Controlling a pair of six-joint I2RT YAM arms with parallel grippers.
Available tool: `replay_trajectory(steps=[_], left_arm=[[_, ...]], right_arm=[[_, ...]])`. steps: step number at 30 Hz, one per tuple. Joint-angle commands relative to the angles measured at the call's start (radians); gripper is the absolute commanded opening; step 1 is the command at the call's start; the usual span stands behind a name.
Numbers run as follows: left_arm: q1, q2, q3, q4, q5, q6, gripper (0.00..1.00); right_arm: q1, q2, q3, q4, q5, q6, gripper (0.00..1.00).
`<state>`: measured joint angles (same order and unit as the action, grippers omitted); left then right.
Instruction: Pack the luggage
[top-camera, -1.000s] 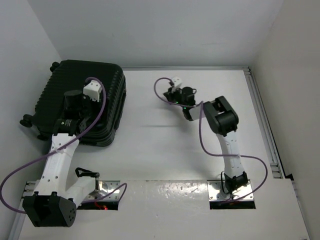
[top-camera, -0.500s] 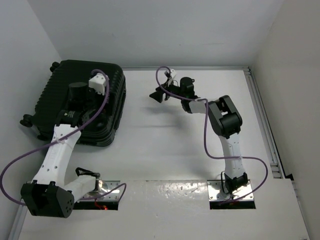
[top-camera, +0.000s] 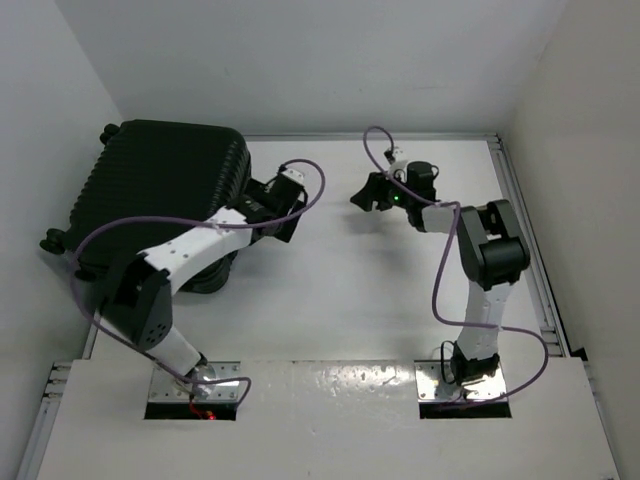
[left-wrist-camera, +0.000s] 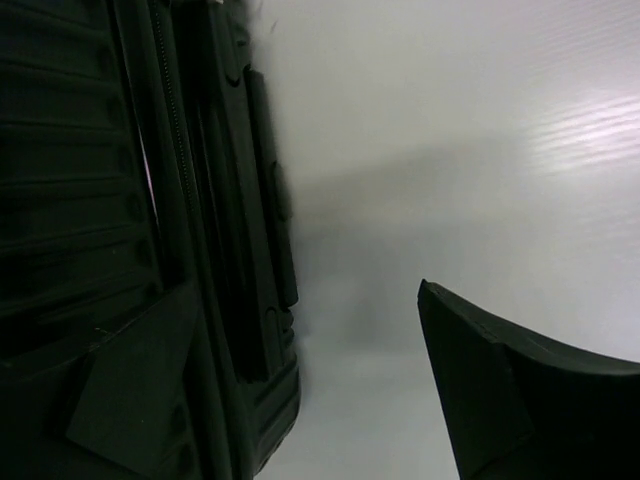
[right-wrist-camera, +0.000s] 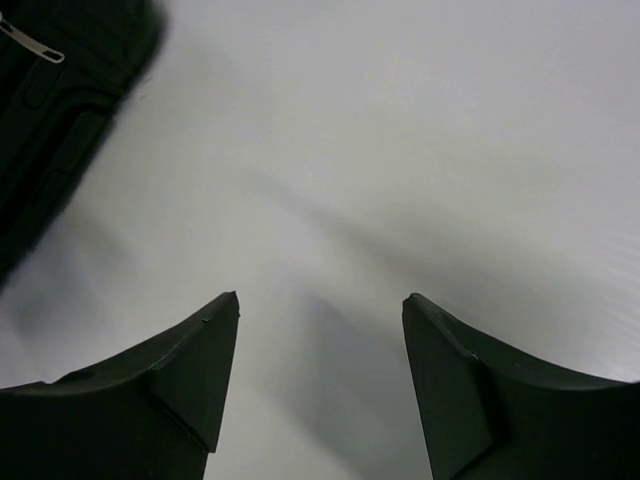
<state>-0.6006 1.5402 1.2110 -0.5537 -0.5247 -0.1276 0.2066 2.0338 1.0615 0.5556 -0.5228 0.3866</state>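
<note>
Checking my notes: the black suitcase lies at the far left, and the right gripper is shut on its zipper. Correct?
Not quite. The right wrist view shows the right gripper open and holding nothing. The suitcase does lie at the far left.

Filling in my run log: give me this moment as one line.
luggage: flat on table, lid down | left gripper: open, empty, at luggage's side | right gripper: open, empty, over table

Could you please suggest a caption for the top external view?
Black luggage lies far left; left pincer open at its right side, right pincer open over the table.
</note>
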Motion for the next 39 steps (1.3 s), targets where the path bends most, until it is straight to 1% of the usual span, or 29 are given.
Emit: replay_trajectory(steps=[1, 2, 3, 4, 5, 7, 9, 13, 18, 25, 27, 28, 29, 30, 31, 32, 33, 34, 35, 36, 37, 38, 39], left_arm=[[-0.039, 0.125, 0.083, -0.081, -0.306, -0.125, 0.97], [-0.039, 0.161, 0.125, -0.106, -0.364, -0.174, 0.97], [-0.028, 0.225, 0.14, -0.142, -0.379, -0.194, 0.97], [-0.028, 0.225, 0.153, -0.152, -0.379, -0.205, 0.97], [-0.013, 0.285, 0.166, -0.166, -0.396, -0.23, 0.97], [0.011, 0.334, 0.191, -0.18, -0.422, -0.241, 0.97], [0.05, 0.382, 0.212, -0.17, -0.408, -0.241, 0.97], [0.099, 0.419, 0.232, -0.16, -0.377, -0.251, 0.96], [0.13, 0.437, 0.232, -0.127, -0.342, -0.251, 0.95], [0.154, 0.543, 0.254, -0.109, -0.373, -0.271, 0.95], [0.163, 0.564, 0.254, -0.109, -0.357, -0.271, 0.92], [0.173, 0.564, 0.254, -0.109, -0.3, -0.259, 0.88], [0.173, 0.564, 0.254, -0.074, -0.25, -0.223, 0.74], [0.173, 0.564, 0.254, -0.055, -0.204, -0.187, 0.65], [0.173, 0.552, 0.254, -0.036, -0.157, -0.12, 0.59], [0.173, 0.534, 0.242, -0.017, -0.074, -0.089, 0.5], [0.182, 0.534, 0.231, 0.015, -0.033, -0.06, 0.45], [0.182, 0.522, 0.231, 0.024, 0.047, -0.003, 0.4], [0.182, 0.521, 0.231, 0.024, 0.09, 0.018, 0.36], [0.182, 0.521, 0.243, 0.024, 0.151, 0.049, 0.3], [0.194, 0.521, 0.243, 0.024, 0.213, 0.103, 0.27], [0.203, 0.531, 0.26, 0.024, 0.301, 0.112, 0.26], [0.203, 0.543, 0.28, 0.034, 0.352, 0.13, 0.19]], right_arm=[[-0.026, -0.119, -0.024, -0.048, 0.023, -0.07, 0.66], [-0.044, -0.133, -0.031, -0.063, 0.021, -0.08, 0.66], [-0.042, -0.145, -0.031, -0.072, 0.024, -0.09, 0.66], [-0.049, -0.153, -0.037, -0.077, 0.026, -0.083, 0.66], [-0.058, -0.158, -0.037, -0.086, 0.026, -0.097, 0.66], [-0.062, -0.167, -0.044, -0.094, 0.024, -0.1, 0.66], [-0.067, -0.173, -0.052, -0.097, 0.027, -0.104, 0.66], [-0.072, -0.178, -0.054, -0.103, 0.026, -0.106, 0.66], [-0.073, -0.178, -0.057, -0.099, 0.02, -0.11, 0.66], [-0.082, -0.181, -0.057, -0.097, 0.024, -0.109, 0.66], [-0.088, -0.187, -0.057, -0.095, 0.027, -0.114, 0.66], [-0.091, -0.185, -0.057, -0.095, 0.026, -0.118, 0.66], [-0.092, -0.188, -0.057, -0.097, 0.027, -0.12, 0.66], [-0.098, -0.188, -0.06, -0.1, 0.03, -0.12, 0.66], [-0.101, -0.191, -0.06, -0.1, 0.027, -0.124, 0.66], [-0.104, -0.188, -0.063, -0.102, 0.029, -0.124, 0.66], [-0.107, -0.195, -0.063, -0.103, 0.032, -0.123, 0.66], [-0.11, -0.196, -0.066, -0.103, 0.032, -0.126, 0.66], [-0.113, -0.201, -0.07, -0.103, 0.033, -0.126, 0.66], [-0.116, -0.202, -0.072, -0.102, 0.04, -0.127, 0.66], [-0.119, -0.205, -0.075, -0.103, 0.04, -0.132, 0.66], [-0.124, -0.207, -0.077, -0.103, 0.04, -0.132, 0.65], [-0.127, -0.21, -0.078, -0.105, 0.041, -0.134, 0.65]])
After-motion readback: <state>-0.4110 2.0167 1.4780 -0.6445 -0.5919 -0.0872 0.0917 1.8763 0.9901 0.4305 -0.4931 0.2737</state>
